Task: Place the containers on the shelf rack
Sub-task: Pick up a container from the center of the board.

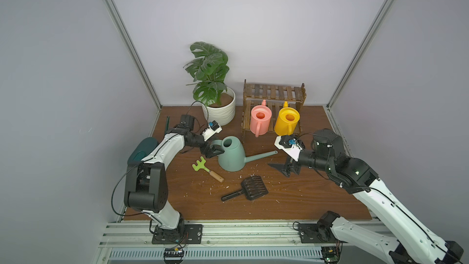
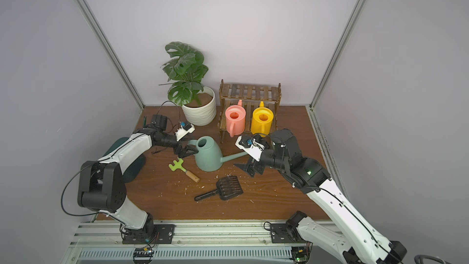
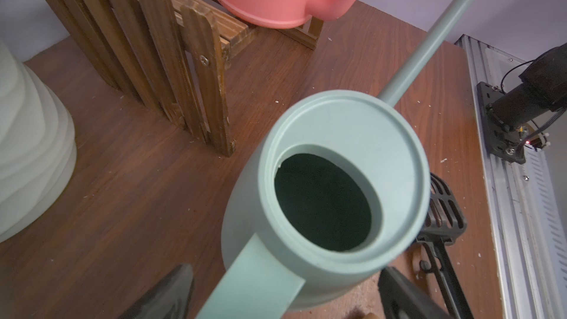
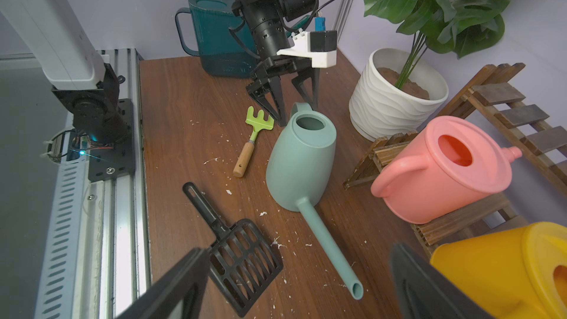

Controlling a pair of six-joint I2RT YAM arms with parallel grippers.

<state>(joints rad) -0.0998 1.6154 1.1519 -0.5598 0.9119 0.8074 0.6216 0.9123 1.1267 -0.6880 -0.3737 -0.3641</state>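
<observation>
brown table [image 1: 304, 194] | 1 shelf rack [image 1: 274, 92] at back | 4 watering cans: teal can [image 1: 140, 151] at left edge, green can [image 1: 232, 156] on table, pink can [image 1: 260, 120] and yellow can [image 1: 286, 121] on rack's lower tier | 2 grippers: left gripper [image 1: 215, 151] wide open astride green can's handle, right gripper [image 1: 281, 170] wide open, empty

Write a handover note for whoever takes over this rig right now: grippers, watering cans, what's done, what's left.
The left gripper is open, jaws either side of the sage-green can handle, not closed.
The right gripper is open and empty, high over the table near that can's spout.
Done: pink can and yellow can stand on the shelf rack, lower tier.
Left: sage-green can, on the table; teal can, on the table behind the left arm. The upper tier holds nothing.
</observation>
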